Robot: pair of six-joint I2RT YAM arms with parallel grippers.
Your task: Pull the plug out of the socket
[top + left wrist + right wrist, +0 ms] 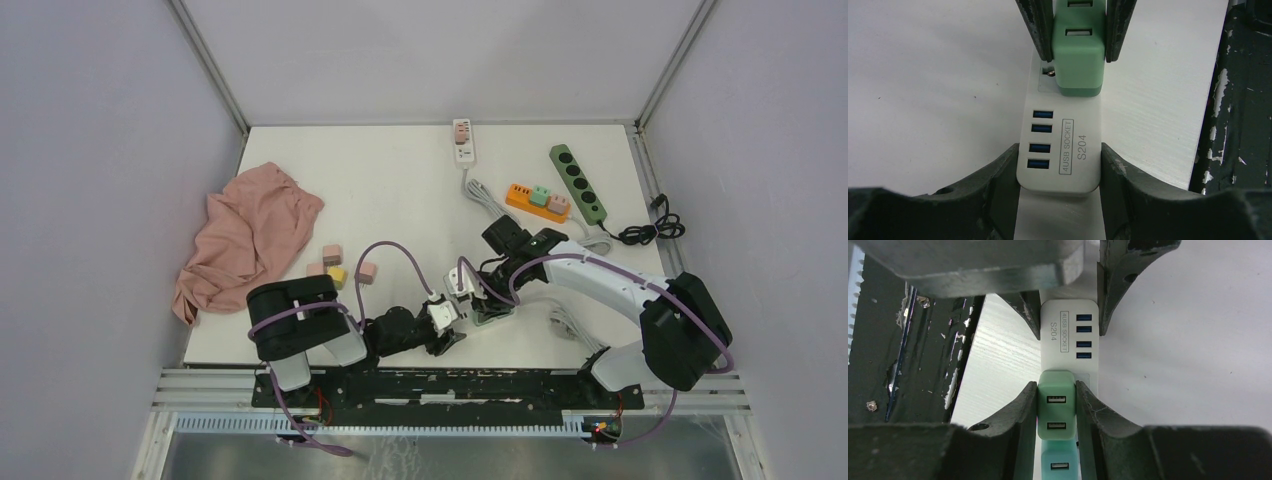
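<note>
**Operator:** Where is the plug sitting?

**Spotter:** Your left end effector [1058,167] is clamping the USB end of the socket strip [1083,127] against the table [923,100]. Just beyond its fingertips, the green plug [1078,55] is sitting in the strip.

**Operator:** And the right?

**Spotter:** Your right end effector [1056,405] is squeezing the plug's sides. The strip's long axis is running from one end effector to the other, so you are likely pulling the plug off the strip's face.

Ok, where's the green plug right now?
The green plug sits on the white power strip near the front edge of the table, centre of the top view, pinched in the right claw; the left claw clamps the strip's USB end.
</note>
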